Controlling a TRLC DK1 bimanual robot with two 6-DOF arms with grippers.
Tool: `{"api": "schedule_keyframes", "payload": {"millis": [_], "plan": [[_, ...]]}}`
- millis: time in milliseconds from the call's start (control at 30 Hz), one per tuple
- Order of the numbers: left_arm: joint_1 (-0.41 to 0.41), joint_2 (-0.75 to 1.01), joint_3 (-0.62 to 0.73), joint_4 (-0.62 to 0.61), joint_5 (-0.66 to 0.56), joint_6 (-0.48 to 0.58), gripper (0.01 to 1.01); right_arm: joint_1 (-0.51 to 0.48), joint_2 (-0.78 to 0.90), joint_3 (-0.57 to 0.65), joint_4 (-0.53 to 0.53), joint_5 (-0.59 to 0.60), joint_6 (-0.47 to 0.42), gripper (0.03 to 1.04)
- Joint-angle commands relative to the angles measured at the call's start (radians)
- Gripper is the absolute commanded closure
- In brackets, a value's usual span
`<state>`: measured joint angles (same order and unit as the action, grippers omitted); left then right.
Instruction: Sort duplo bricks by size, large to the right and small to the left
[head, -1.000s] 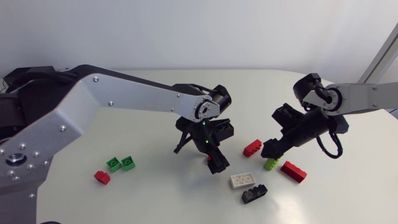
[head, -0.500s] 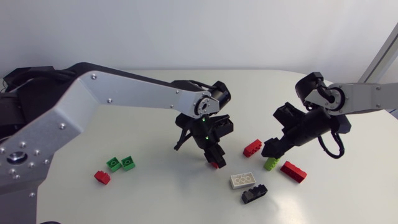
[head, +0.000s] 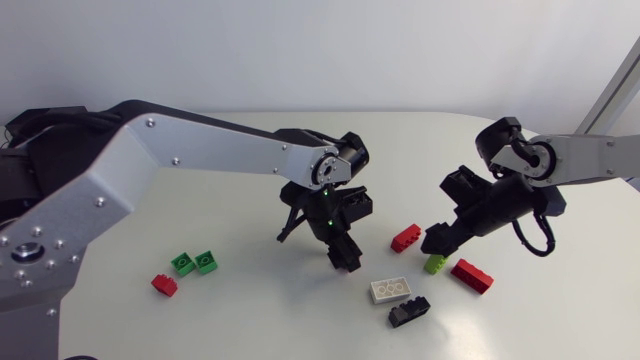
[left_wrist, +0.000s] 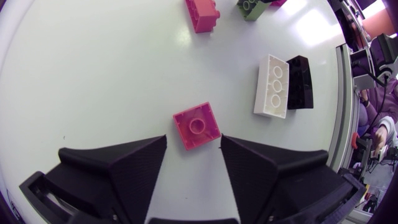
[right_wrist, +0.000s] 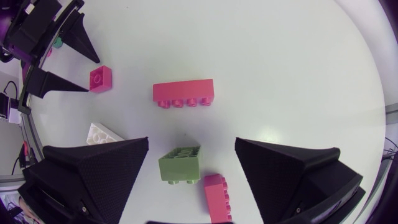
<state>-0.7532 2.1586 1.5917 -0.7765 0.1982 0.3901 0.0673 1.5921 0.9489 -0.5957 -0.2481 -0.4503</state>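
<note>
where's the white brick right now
In the head view the white brick lies flat, right of centre, close beside the black brick. The left tool stands just to its left.

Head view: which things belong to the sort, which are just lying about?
Job: far-left red brick, green brick, second green brick, square red brick, long red brick, second long red brick, lime brick, white brick, black brick.
Lying about: none visible.
</note>
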Motion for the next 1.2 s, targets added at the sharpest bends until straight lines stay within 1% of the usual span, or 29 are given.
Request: {"api": "schedule_keyframes", "payload": {"millis": [0,300,400,700,900,967,1067,1100,1167], "plan": [[-0.014,0.017,0.025,-0.018,-0.005,-0.031,0.043,-0.009,-0.012,-0.033,-0.006,-0.006,-0.019,0.06],[-0.031,0.032,0.044,-0.018,-0.005,-0.062,0.043,-0.012,-0.012,-0.039,0.002,-0.006,-0.019,0.06],[-0.041,0.061,0.065,-0.02,-0.005,-0.076,0.044,-0.012,-0.012,-0.039,0.002,-0.006,-0.019,0.06],[-0.041,0.089,0.113,-0.026,-0.005,-0.1,0.044,-0.026,-0.015,-0.048,0.004,-0.006,-0.025,0.06],[-0.035,0.109,0.151,-0.089,-0.005,-0.097,0.048,-0.031,-0.02,-0.052,0.002,-0.008,-0.028,0.06],[-0.035,0.113,0.16,-0.102,-0.005,-0.092,0.077,-0.031,-0.023,-0.053,0.002,-0.013,-0.028,0.06],[-0.035,0.118,0.166,-0.11,-0.005,-0.091,0.157,-0.031,-0.024,-0.053,0.002,-0.013,-0.028,0.06],[-0.037,0.121,0.168,-0.115,-0.005,-0.091,0.195,-0.031,-0.026,-0.053,0.0,-0.013,-0.028,0.06],[-0.038,0.132,0.175,-0.121,-0.005,-0.091,0.307,-0.031,-0.026,-0.053,0.0,-0.013,-0.028,0.06]]}}
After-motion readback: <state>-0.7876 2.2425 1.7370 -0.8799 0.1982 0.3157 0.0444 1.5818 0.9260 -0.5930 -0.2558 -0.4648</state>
